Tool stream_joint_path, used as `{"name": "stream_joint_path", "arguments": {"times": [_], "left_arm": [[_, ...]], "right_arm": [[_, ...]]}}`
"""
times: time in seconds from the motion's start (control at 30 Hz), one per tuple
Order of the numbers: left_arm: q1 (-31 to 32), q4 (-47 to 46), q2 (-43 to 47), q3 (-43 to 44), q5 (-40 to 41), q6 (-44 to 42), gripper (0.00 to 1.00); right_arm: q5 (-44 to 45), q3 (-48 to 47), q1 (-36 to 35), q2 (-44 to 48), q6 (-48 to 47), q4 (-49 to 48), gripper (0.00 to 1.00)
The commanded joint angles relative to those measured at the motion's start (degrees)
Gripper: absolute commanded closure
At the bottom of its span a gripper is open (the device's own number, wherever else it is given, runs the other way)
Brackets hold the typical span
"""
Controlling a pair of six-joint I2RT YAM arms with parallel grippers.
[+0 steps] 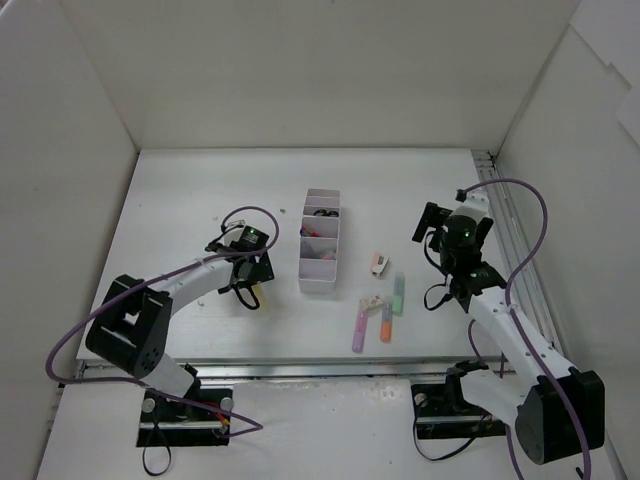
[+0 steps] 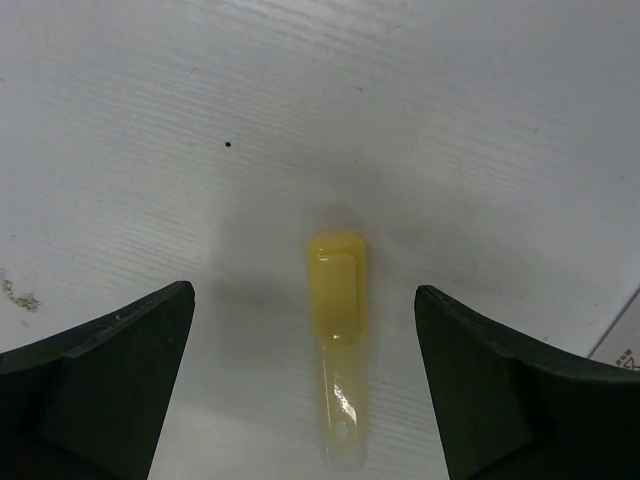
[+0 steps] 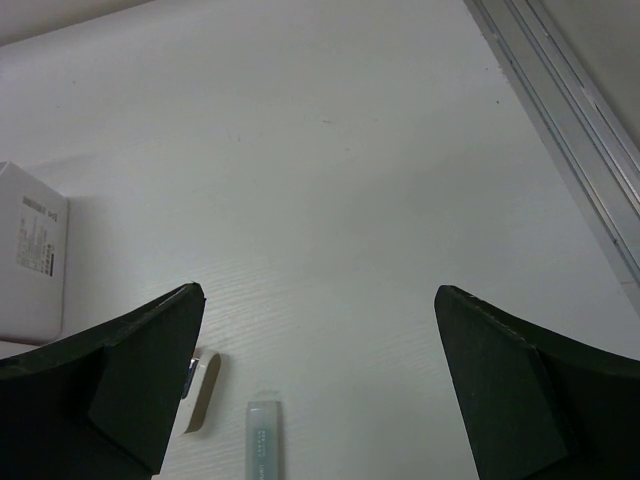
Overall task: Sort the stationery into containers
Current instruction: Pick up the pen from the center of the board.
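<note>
White walls are boxing in a pale table, and we are starting at the left gripper (image 2: 302,292), which is hanging wide open with a dark finger on either side of the yellow highlighter (image 2: 338,330). In the left wrist view it is lying flat at lower centre, running lengthwise between the fingers and touching neither. We are judging it to be light, stiff plastic with a glossy, probably slippery skin. We would be closing across the barrel near its middle, squarely, so that it is not squirting out sideways. In the overhead view the white organiser tray (image 1: 301,272) is sitting just right of that arm, at frame centre. It is showing five compartments in a row. The nearest is looking bare, and others are holding dark, red and pink items too small for us to name. Further right, the right gripper (image 3: 320,291) is also gaping wide, holding nothing above bare table. We are counting four highlighters lying loose: the yellow one, a green highlighter (image 1: 398,293), an orange highlighter (image 1: 386,323) and a purple highlighter (image 1: 358,328), the last three clustered lower right of the tray. Two small erasers are lying there too, one eraser (image 1: 379,264) above the green and a second eraser (image 1: 373,301) beside it.
</note>
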State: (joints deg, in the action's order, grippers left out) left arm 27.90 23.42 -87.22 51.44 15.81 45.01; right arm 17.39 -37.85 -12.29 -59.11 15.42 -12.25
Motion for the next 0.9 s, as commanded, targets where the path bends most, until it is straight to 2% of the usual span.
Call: {"name": "stream_joint_path", "arguments": {"times": [0.0, 0.2, 0.23, 0.3, 0.33, 0.4, 0.43, 0.47, 0.57, 0.7, 0.8, 0.83, 0.87], "left_arm": [[0.0, 1.6, -0.9, 3.3, -0.7, 3.4, 0.14], [0.0, 0.9, -4.6, 2.5, -5.1, 5.1, 0.26], [0.0, 0.8, -5.2, 2.6, -6.2, 5.3, 0.35], [0.0, -0.8, -6.7, 2.6, -8.9, 4.5, 0.47], [0.0, -1.0, -7.3, 2.7, -9.1, 4.6, 0.59], [0.0, -0.7, -8.4, 3.5, -9.4, 4.5, 0.73], [0.0, -0.4, -8.5, 4.4, -8.9, 4.2, 0.89], [-0.6, 0.1, -8.6, 5.4, -8.6, 3.9, 0.98], [-2.1, 4.5, -7.3, 10.1, -6.5, 1.7, 1.0], [-4.9, 4.8, -1.8, 17.0, -4.2, -3.3, 1.0], [-7.5, -2.4, 0.6, 21.9, -8.1, -11.3, 1.0], [-8.1, -4.8, 0.6, 24.0, -9.6, -16.3, 1.0], [-8.8, -10.6, 0.1, 24.9, -11.4, -18.8, 1.0]], "right_arm": [[4.2, -3.5, 0.6, -0.9, 0.9, -1.3, 0.02], [8.4, -4.7, 0.6, -3.5, 1.2, -0.7, 0.02], [9.1, -5.0, 0.7, -4.1, 1.4, -0.6, 0.02], [9.9, -5.3, 0.9, -4.7, 1.7, -0.7, 0.02], [10.7, -6.0, 0.7, -5.6, 2.1, -0.7, 0.02], [10.8, -7.1, 1.1, -6.4, 2.6, -0.1, 0.02], [10.0, -8.5, 1.3, -7.4, 2.6, 0.6, 0.02], [9.3, -9.1, 1.4, -7.9, 2.3, 0.9, 0.02], [2.8, -13.2, 2.1, -10.2, 0.1, 3.6, 0.02], [-6.9, -20.1, 3.0, -15.0, -0.1, 11.8, 0.02], [-13.6, -21.9, 4.0, -17.3, -0.3, 11.9, 0.02], [-14.5, -22.3, 4.2, -17.6, -0.7, 11.9, 0.02], [-16.1, -22.8, 4.4, -18.2, -3.2, 11.8, 0.02]]}}
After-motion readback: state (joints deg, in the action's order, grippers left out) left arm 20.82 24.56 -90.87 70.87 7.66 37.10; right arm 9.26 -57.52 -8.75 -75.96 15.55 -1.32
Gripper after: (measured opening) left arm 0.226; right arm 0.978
